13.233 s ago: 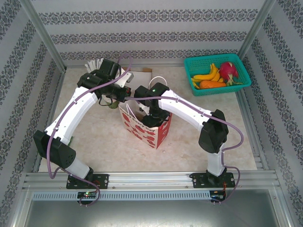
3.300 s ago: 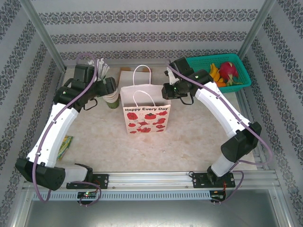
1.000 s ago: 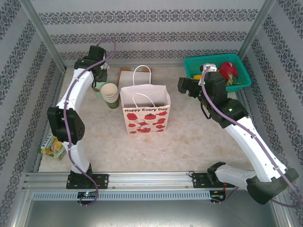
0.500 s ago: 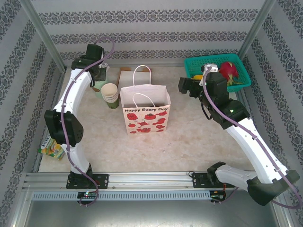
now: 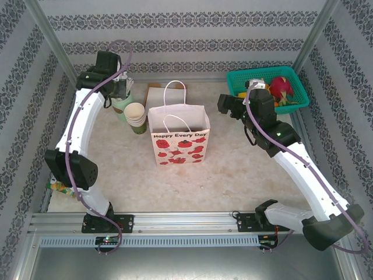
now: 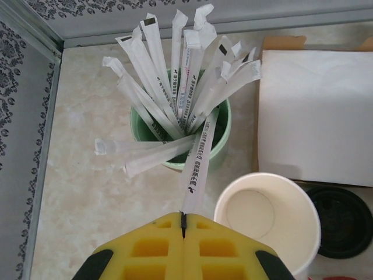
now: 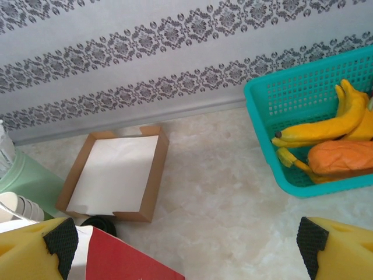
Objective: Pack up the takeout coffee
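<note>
left tool (image 6: 182,224) clenched on wrapped stick (image 6: 197,169), right tool (image 7: 185,242) released, green cup (image 6: 342,220) beside cup stack (image 6: 268,217)

Open tabletop (image 5: 233,151) lies between paper bag (image 5: 179,135) and basket (image 5: 233,87).

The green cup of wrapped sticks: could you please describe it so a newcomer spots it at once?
From the paper bag, look toward the table's far-left corner. Beside the stack of cream cups stands the green cup, the only one bristling with white wrapped sticks; the left tool grips one.
</note>
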Robot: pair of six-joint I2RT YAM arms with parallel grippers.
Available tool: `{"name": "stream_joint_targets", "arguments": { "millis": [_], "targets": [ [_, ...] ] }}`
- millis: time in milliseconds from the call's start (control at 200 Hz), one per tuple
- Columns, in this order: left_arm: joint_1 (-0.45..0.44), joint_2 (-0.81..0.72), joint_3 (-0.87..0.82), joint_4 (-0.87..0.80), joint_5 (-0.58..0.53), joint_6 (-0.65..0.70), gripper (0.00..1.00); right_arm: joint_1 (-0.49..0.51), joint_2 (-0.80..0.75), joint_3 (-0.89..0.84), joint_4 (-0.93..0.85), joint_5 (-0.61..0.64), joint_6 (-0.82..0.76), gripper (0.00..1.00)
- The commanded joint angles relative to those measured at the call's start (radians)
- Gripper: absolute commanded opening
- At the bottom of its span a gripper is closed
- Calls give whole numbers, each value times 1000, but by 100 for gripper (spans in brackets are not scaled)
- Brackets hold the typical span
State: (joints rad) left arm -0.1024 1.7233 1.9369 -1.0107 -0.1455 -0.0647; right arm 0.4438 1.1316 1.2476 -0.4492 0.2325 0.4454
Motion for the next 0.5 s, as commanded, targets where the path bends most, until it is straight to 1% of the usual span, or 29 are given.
{"name": "stream_joint_targets", "arguments": {
  "millis": [0,55,130,200,280,390,440,495],
  "targets": [
    [10,-91,-21,-56,51,-69,0,-28,-21,-41,112,-94,-30,98],
    [11,-129,-41,-66,78,-83,0,-41,-17,-38,115,-133,-43,98],
    [9,-176,-58,-93,137,-89,0,-54,-3,-20,106,-248,-77,98],
    [3,-216,-64,-127,180,-89,0,-64,21,20,56,-334,-103,98],
    [-9,-267,-73,-161,193,-85,0,-68,48,53,14,-414,-135,98],
    [-18,-338,-87,-197,219,-80,0,-70,71,62,8,-548,-173,98],
    [-23,-364,-88,-217,237,-78,0,-69,74,58,19,-569,-174,98],
    [-28,-388,-86,-239,249,-75,0,-70,73,55,29,-559,-167,98]
  ]
}}
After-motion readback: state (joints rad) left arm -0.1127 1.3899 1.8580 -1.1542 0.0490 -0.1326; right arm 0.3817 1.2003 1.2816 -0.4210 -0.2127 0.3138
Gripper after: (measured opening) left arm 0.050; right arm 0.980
